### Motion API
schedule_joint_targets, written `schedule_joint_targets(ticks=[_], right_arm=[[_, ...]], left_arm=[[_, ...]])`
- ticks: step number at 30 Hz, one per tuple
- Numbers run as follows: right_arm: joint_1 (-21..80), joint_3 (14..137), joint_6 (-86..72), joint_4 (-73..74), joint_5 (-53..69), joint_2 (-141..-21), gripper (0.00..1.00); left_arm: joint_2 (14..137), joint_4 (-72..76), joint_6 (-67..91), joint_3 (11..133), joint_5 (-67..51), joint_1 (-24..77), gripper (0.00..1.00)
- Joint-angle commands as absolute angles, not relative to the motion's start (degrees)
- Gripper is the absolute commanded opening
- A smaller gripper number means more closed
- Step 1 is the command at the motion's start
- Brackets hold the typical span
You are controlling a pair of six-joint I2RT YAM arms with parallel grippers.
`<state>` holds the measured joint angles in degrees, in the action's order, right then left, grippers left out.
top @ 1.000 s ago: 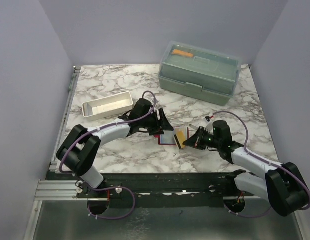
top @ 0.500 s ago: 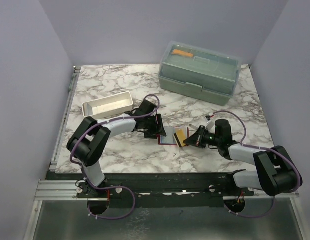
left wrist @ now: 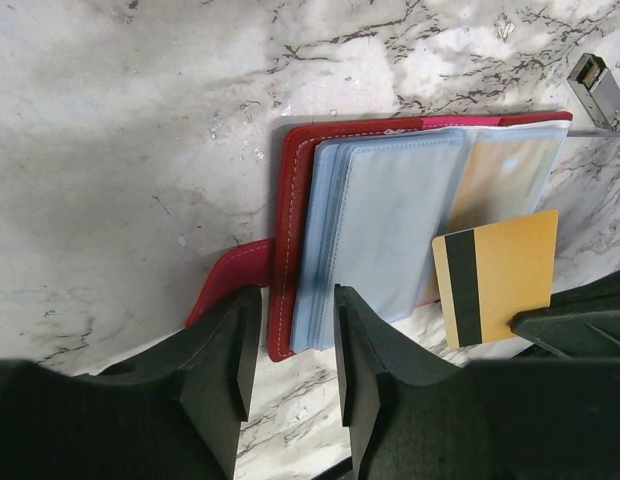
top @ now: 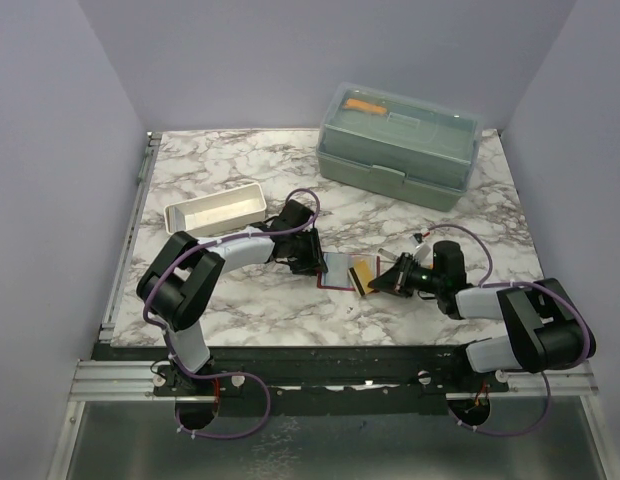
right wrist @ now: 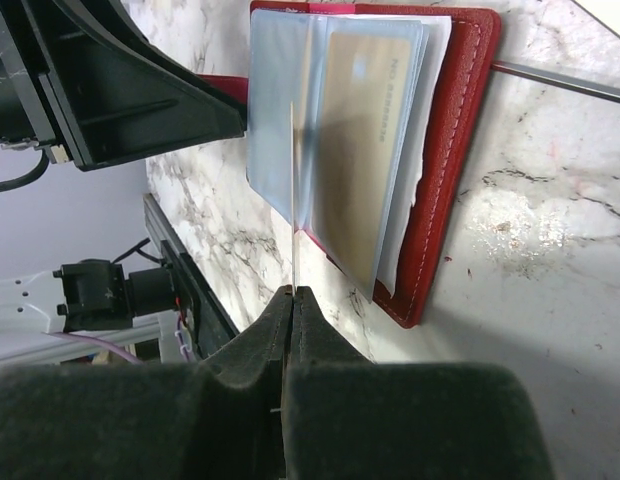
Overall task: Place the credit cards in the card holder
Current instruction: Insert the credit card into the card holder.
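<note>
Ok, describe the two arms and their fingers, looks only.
The left arm and right arm both have pale grey-white links between bulky black joints. A thin purple cable loops along each. The fingers are matte black, blocky and tapering.

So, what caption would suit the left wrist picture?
Left gripper poised over the open red card holder; gold card alongside.

Lab test cell: plain lilac walls (top: 50, 120), marble table (top: 240, 305), alu rails (top: 110, 380).
</note>
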<state>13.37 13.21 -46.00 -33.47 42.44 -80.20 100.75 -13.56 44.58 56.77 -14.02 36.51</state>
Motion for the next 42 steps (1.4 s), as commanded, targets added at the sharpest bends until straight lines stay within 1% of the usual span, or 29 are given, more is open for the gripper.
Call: schedule_joint_targets(ticks=[1,8,16,20,24,27,31,36,39,42], right_arm=[[12.55,12.35,-45.01,-35.41,44.12,-80.4,0.0],[12.17,12.59,-44.72,-36.68,45.32,-82.7,0.0],[12.19,11.65,-48.87,-49.62,49.28,-90.61,0.0],[12.19,11.98,-49.75,-53.35,50.12,-93.59,0.0],[12.15,13.11,-48.98,-54.44,52.31,-95.6,0.0],[12.21,14.18,-48.21,-51.71,51.46,-96.11,0.0],[12.19,14.44,-49.14,-53.95,51.68,-97.78,0.0],[12.2,15.83,-49.2,-54.86,50.02,-100.02,0.0],[12.15,16.69,-49.51,-56.04,48.61,-101.49,0.0],[12.2,17.62,-49.61,-56.5,47.07,-102.71,0.0]], left_arm=[[103.63,-16.7,43.64,55.2,-8.73,36.71,0.4],[103.37,-16.7,43.86,54.6,-9.06,36.73,0.4],[102.92,-16.7,44.12,54.76,-9.56,36.72,0.4],[102.99,-16.7,44.2,54.67,-9.84,36.74,0.39],[103.09,-16.7,44.04,54.88,-9.92,36.74,0.38],[103.27,-16.7,43.9,55.02,-10.18,36.74,0.38],[103.48,-16.7,44.03,55.1,-10.58,36.71,0.37],[103.56,-16.7,44.08,55.24,-11.25,36.93,0.35],[103.42,-16.7,44.25,55.28,-11.54,37.25,0.31],[103.27,-16.61,44.51,55.13,-11.6,37.8,0.3]])
